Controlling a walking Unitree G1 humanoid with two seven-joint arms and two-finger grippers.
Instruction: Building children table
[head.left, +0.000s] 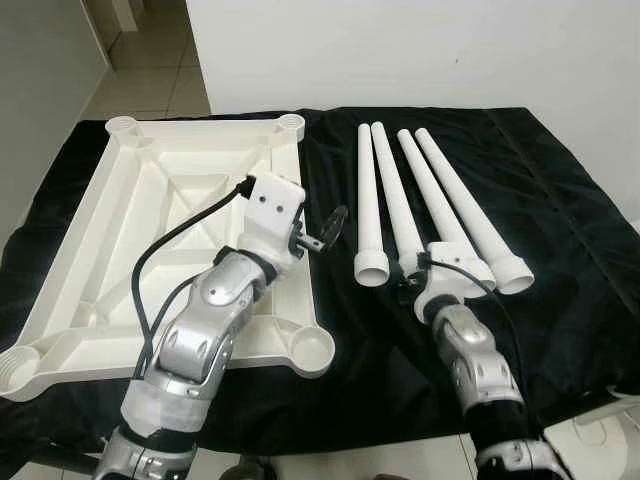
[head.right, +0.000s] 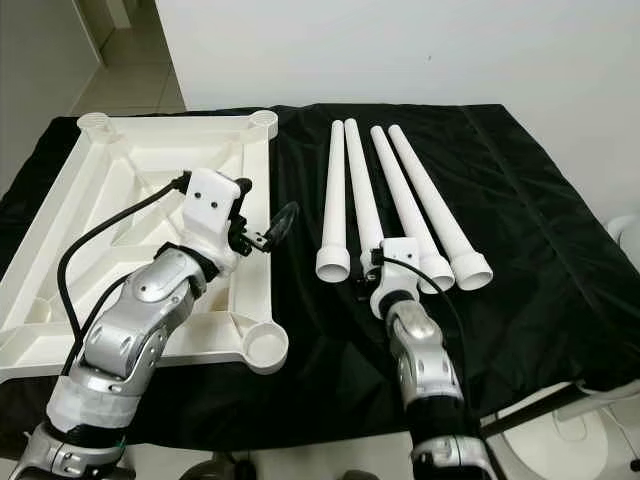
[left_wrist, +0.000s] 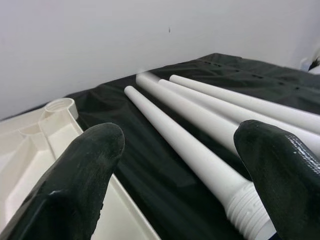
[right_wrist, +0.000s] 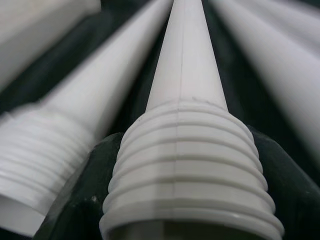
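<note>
A worktop (head.left: 560, 330) draped in black cloth (head.left: 580, 200) is set against a plain white wall (head.left: 420, 50), with tiled floor (head.left: 150, 80) seen off to the left. The white tabletop (head.left: 150, 210) is laid upside down on the cloth's left half (ribs up, corner sockets showing). 4 white legs (head.left: 400, 200) are lined up just beside it. The left tool (head.left: 325, 232) is held spread apart above the tabletop's right edge. The right tool (right_wrist: 175, 200) is clamped on the threaded end of the 2nd leg (right_wrist: 185, 75) from the left.
</note>
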